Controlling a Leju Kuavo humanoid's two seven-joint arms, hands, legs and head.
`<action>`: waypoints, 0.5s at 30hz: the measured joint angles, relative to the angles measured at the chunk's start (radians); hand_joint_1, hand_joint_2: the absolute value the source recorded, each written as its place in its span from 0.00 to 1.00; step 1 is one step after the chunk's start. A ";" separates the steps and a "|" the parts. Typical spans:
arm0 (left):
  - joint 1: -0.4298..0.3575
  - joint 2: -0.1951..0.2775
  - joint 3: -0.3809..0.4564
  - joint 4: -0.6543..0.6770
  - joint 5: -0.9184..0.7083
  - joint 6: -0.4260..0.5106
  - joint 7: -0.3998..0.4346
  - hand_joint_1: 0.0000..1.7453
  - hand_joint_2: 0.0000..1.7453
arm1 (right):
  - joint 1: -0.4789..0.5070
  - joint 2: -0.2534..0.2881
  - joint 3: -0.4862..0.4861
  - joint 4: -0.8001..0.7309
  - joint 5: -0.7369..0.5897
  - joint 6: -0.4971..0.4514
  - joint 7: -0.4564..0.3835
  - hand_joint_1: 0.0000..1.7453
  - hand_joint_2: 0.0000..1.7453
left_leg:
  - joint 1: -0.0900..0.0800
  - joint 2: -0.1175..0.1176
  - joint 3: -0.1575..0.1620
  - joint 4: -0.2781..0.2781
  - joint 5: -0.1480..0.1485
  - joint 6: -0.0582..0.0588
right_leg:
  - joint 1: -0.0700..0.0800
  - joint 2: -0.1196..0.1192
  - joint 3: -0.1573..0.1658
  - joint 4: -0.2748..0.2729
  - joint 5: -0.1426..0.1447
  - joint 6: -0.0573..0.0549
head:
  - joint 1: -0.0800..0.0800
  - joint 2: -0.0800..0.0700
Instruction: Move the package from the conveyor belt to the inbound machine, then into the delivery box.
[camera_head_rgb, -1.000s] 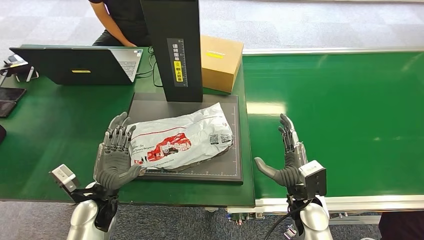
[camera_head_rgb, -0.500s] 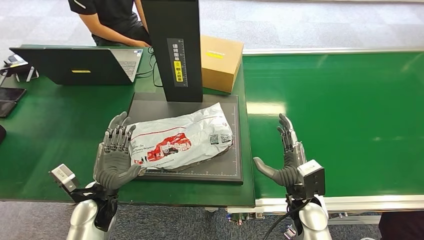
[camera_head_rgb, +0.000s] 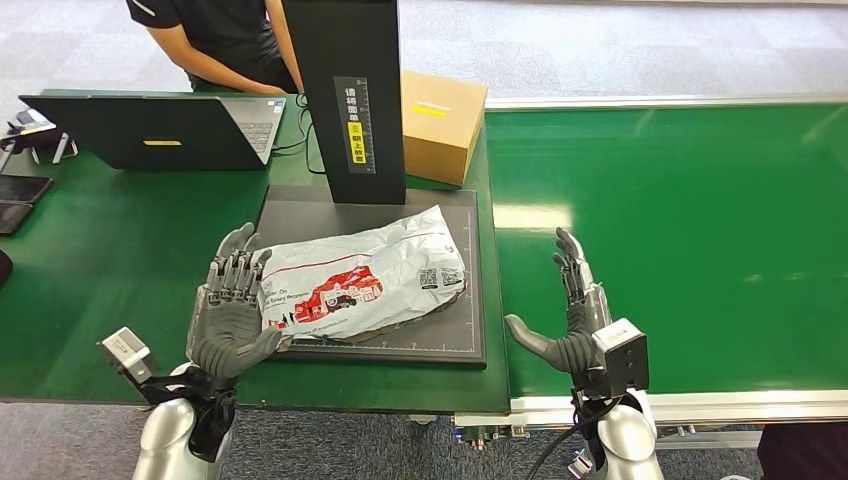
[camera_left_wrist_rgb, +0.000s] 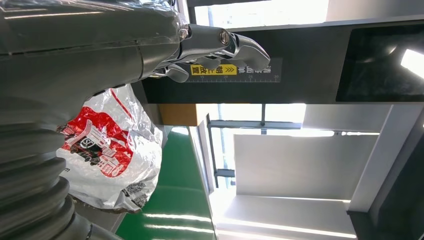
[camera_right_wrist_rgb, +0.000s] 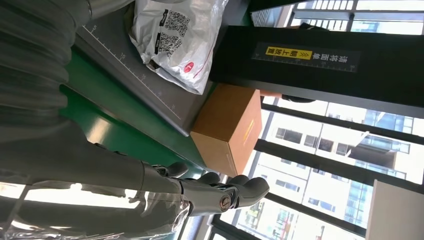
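nothing has moved but the person (camera_head_rgb: 215, 40) leaning left; package (camera_head_rgb: 360, 280) lies on inbound machine (camera_head_rgb: 478, 300), left hand (camera_head_rgb: 232, 305) and right hand (camera_head_rgb: 575, 315) flanking, fingers spread; next, grip it for the delivery box.

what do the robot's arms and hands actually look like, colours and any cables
Both arms are silver metal tubes ending in a grey hand. The left hand and right hand have dark grey fingers with a thick lighter grey thumb, and a grey ribbed cover at the wrist. Each wrist carries a small boxy camera module, silver and black. A black cable runs down along the right forearm.
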 joint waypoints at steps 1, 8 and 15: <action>0.000 0.000 0.000 0.000 0.000 0.000 0.000 0.00 1.00 | 0.000 0.000 0.000 -0.001 0.001 0.001 0.001 0.00 1.00 | 0.000 0.000 0.000 0.000 0.000 0.000 | 0.000 0.000 0.000 0.000 0.000 0.000 | 0.000 0.000; 0.000 0.000 0.000 0.000 0.000 -0.002 0.000 0.00 1.00 | 0.000 0.006 -0.001 -0.005 0.002 0.009 0.003 0.00 1.00 | 0.000 0.000 0.000 0.000 0.000 0.000 | 0.000 0.000 0.000 0.000 0.000 0.000 | 0.000 0.000; 0.001 0.000 0.000 0.000 -0.005 -0.001 0.006 0.00 1.00 | 0.000 0.008 -0.003 -0.007 0.007 0.011 0.004 0.00 1.00 | 0.000 0.000 0.000 0.000 0.000 0.000 | 0.000 0.000 0.000 0.000 0.000 0.000 | 0.000 0.000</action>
